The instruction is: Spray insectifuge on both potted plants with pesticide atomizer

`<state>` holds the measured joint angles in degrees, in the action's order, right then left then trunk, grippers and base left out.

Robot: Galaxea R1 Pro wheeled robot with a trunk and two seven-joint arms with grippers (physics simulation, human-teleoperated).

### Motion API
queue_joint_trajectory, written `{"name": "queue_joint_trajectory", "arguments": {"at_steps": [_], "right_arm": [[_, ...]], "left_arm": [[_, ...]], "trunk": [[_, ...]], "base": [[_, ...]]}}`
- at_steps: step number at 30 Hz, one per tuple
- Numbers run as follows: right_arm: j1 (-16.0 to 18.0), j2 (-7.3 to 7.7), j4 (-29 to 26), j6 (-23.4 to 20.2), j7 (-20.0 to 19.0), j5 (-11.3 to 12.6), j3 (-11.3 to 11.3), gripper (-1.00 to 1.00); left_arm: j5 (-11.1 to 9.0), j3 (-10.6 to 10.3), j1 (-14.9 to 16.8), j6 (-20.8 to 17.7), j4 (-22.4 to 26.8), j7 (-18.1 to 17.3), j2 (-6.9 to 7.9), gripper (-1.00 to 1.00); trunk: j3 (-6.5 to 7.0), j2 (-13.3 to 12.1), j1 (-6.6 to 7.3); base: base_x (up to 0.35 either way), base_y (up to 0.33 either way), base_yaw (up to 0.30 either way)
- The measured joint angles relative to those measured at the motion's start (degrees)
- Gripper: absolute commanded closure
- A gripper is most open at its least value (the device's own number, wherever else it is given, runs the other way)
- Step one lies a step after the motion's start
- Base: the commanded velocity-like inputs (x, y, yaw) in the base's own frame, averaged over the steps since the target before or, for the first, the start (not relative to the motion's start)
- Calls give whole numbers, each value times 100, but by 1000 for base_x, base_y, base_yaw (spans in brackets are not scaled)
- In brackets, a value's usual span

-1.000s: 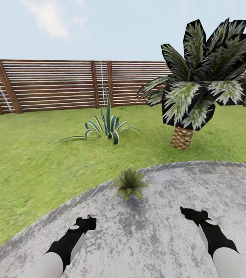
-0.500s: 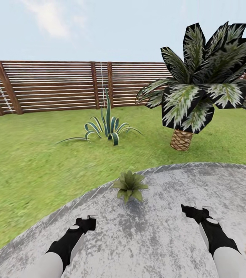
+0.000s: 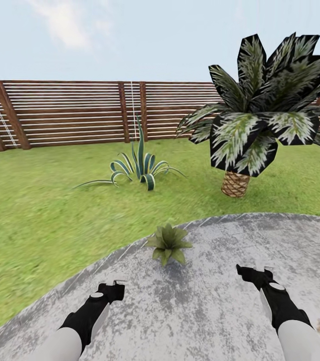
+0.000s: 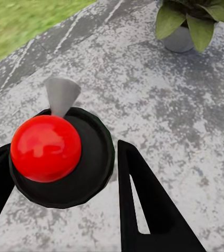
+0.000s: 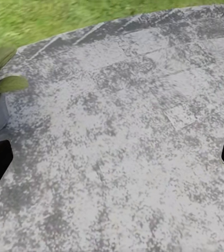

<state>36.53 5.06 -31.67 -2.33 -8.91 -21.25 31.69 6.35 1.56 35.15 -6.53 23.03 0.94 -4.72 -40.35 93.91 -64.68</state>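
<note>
Sprayer in the left gripper, facing the first potted plant

The left gripper (image 4: 64,173) is closed around the sprayer (image 4: 54,152); the right gripper (image 5: 112,163) hangs wide open, empty. A potted plant (image 3: 168,242) sits just ahead on the paved patch (image 3: 205,311); next, I judge, aim and spray.

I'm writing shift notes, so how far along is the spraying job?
Done, it seems: the left gripper holds what looks like the atomizer, grey nozzle pointing forward. In hand: the robot is on the paving facing one plant, with the right gripper open and empty. Left: spraying this plant and the second one; no spray is visible yet.
</note>
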Motion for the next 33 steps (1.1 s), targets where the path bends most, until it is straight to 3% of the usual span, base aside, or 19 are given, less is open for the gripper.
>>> {"name": "queue_joint_trajectory", "arguments": {"at_steps": [5,9,15,18,21,24,26,28,30,33], "right_arm": [[0,-11,-596,0,-1,-14,7,-100],[0,-16,-761,-59,-1,-30,13,-100],[-1,-10,-803,-1069,3,-8,25,-100],[-1,-10,-785,-1132,9,-20,19,-100],[-1,-10,-781,-1133,15,-32,19,-100],[-1,-10,-798,-1178,13,-40,0,-100],[1,11,-813,-1559,1,-44,-31,-100],[2,37,-941,-1860,-138,-41,-280,-100],[0,57,-1265,-1991,-1019,-36,-808,-100],[0,60,-1449,-2185,-2021,-44,-1022,-100]], "left_arm": [[-8,1,0,0,-3,-4,1,100],[-2,3,0,0,-3,-4,1,100],[-6,8,0,-2,-3,-4,10,100],[-1,11,0,-37,-3,-3,33,100],[1,6,14,-396,2,-43,129,100],[5,3,48,-741,24,-307,208,100],[54,3,69,-977,457,-680,343,100],[312,0,70,-1448,1013,-1166,524,100],[879,2,71,-1783,1675,-2302,716,100],[1676,3,69,-1934,2507,-3503,844,100]], "trunk": [[90,-201,110],[162,-361,198],[269,-602,330],[323,-722,395],[377,-843,461],[378,-844,462],[379,-844,462],[379,-844,462],[379,-844,463],[379,-844,462]], "base": [[0,0,0],[0,0,0],[0,0,0],[0,0,0],[0,0,0],[0,0,0],[0,0,0],[0,0,0],[0,0,0],[0,0,0]]}}
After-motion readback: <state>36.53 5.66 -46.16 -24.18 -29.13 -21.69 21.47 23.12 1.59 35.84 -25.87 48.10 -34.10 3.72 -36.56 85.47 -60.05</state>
